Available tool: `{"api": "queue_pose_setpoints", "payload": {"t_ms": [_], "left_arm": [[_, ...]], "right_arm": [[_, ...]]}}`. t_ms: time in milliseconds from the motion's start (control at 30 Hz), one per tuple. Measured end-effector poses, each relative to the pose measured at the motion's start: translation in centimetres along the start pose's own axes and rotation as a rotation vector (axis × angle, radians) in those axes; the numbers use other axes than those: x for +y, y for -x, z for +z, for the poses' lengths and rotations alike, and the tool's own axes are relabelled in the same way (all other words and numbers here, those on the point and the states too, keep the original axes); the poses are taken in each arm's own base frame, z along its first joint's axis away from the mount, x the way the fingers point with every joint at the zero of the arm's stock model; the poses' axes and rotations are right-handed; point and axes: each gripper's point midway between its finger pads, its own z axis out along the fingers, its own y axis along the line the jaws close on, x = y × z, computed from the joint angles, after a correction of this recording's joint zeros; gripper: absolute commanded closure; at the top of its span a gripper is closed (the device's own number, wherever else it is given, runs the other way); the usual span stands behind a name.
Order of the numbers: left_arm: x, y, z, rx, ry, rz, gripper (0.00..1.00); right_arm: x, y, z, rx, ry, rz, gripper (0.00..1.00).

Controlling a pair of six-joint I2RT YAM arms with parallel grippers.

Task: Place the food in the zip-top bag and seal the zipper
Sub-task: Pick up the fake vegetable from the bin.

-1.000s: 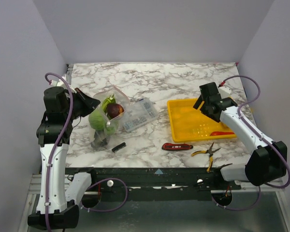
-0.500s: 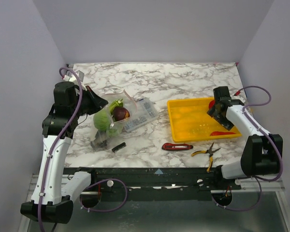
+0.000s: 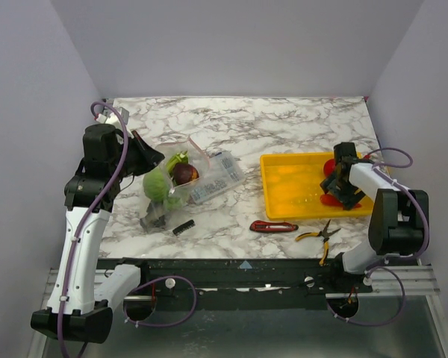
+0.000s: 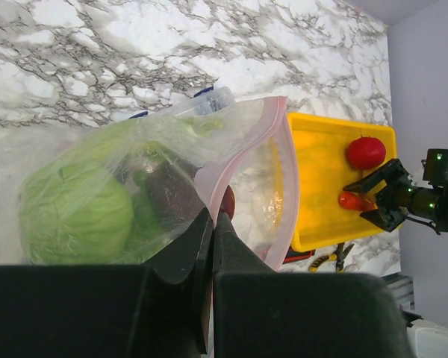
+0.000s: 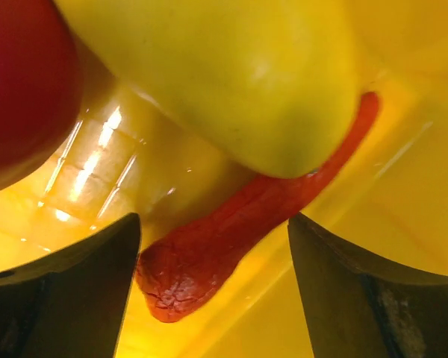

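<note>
I saw a white counter [image 3: 284, 127] veined grey, a yellow tray [image 3: 291, 186], red chili [image 5: 209, 253], red tomato [image 4: 366, 152], green cabbage [image 4: 75, 216], pink zipper [image 4: 287, 186].

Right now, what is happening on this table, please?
The left gripper is shut on the rim of the zip-top bag, holding its mouth open; the cabbage and dark-red fruit lie inside. The right gripper is low in the yellow tray, open, a finger on each side of the red chili, beside the tomato and yellow fruit. The zipper is not sealed.
</note>
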Motion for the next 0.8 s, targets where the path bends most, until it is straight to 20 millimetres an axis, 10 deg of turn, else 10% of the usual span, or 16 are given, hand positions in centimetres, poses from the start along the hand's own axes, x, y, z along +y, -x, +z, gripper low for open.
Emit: {"api": "queue_pose_setpoints", "payload": {"t_ms": [533, 800], "left_arm": [[0.2, 0.3, 0.0, 0.000, 0.021, 0.000, 1.00], [0.3, 0.4, -0.3, -0.010, 0.025, -0.002, 1.00]], "right_arm": [[5.1, -1.3, -0.8, 0.113, 0.232, 0.001, 0.84], [7.3, 0.5, -8.3, 0.039, 0.500, -0.009, 0.99]]}}
